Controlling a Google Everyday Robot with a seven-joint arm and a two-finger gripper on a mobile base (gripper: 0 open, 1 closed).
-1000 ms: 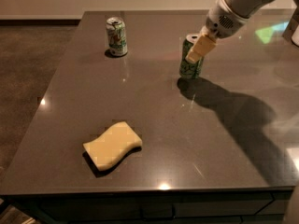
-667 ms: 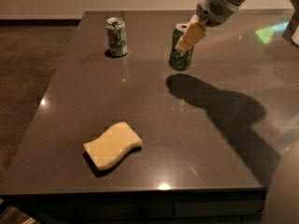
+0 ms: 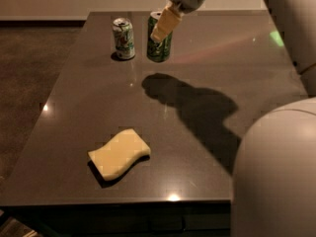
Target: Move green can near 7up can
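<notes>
The green can, dark green with pale script, is upright at the far middle of the dark table. My gripper is shut on the green can from above, its pale fingers covering the can's upper front. The 7up can, white and light green with red marks, stands upright just left of the green can, a small gap between them. I cannot tell whether the green can touches the table or hangs just above it.
A yellow sponge lies on the near left part of the table. My arm's large pale body fills the lower right corner. The arm's shadow falls across the table's middle. The floor lies left of the table.
My gripper has carried the green can leftward and farther back across the table, from right of centre to right beside the 7up can. The sponge and the 7up can have not moved.
</notes>
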